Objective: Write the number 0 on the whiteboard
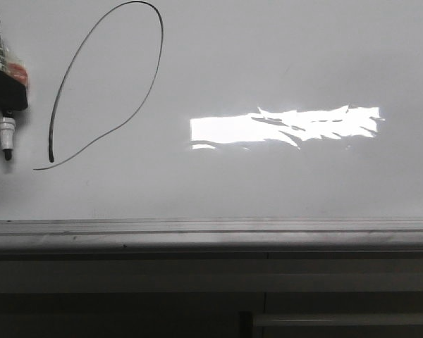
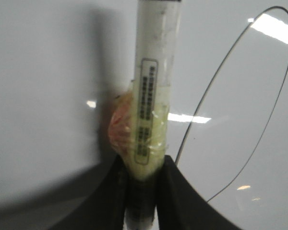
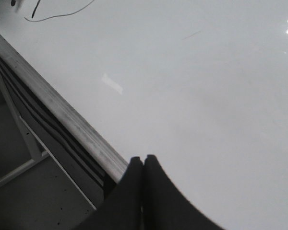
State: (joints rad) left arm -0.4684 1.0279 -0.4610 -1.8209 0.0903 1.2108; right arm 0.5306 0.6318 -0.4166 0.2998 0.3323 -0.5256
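Observation:
The whiteboard [image 1: 268, 56] fills the front view. The number 0 [image 1: 51, 151] is a thin black slanted loop at its upper left, with a tail running past its lower end. My left gripper [image 1: 3, 88], at the far left edge, is shut on a white marker [image 2: 156, 72] wrapped in tape. The marker's tip [image 1: 7, 151] points down, just left of the loop's lower end. In the left wrist view the gripper [image 2: 144, 165] clamps the marker beside the loop [image 2: 196, 112]. My right gripper [image 3: 144, 159] is shut and empty over the board's lower edge; it is out of the front view.
A grey metal rail [image 1: 211, 236] runs along the board's lower edge, with a dark frame under it. A bright glare patch [image 1: 282, 127] lies mid-board. The right wrist view shows the rail [image 3: 62, 115], a white frame bar [image 3: 19, 143] and floor below.

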